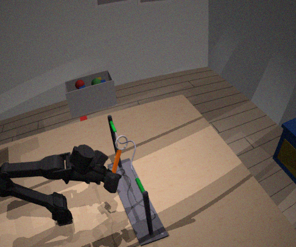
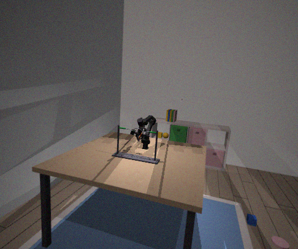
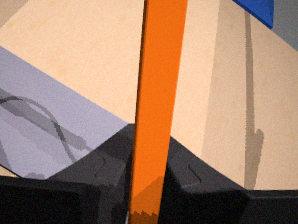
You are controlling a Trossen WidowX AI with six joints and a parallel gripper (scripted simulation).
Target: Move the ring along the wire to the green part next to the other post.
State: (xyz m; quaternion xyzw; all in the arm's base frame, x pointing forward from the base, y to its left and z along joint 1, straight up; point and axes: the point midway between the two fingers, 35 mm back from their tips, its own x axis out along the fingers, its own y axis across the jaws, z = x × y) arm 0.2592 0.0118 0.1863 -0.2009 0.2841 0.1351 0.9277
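The grey ring [image 1: 116, 143] is around the wire just past the far post's green part [image 1: 113, 126], by a bend in the grey wire [image 1: 134, 149]. Whether it touches the wire cannot be told. The orange handle [image 1: 116, 161] [image 3: 162, 65] [image 2: 141, 134] slants down from the ring to my gripper [image 1: 113, 173] [image 3: 143, 133], which is shut on its lower end. The other green part [image 1: 139, 185] is beside the near post [image 1: 148, 213] [image 2: 118, 141]. The far post [image 1: 112, 137] [image 2: 156, 145] stands behind the ring. The ring is out of the wrist view.
The posts stand on a grey base board [image 1: 128, 199] [image 2: 135, 157] [image 3: 30, 75] on the wooden table [image 1: 178, 158] [image 2: 91, 165]. My arm [image 1: 29, 170] reaches in from the left in the top view. A grey box [image 1: 91, 100] of balls stands on the floor beyond the table.
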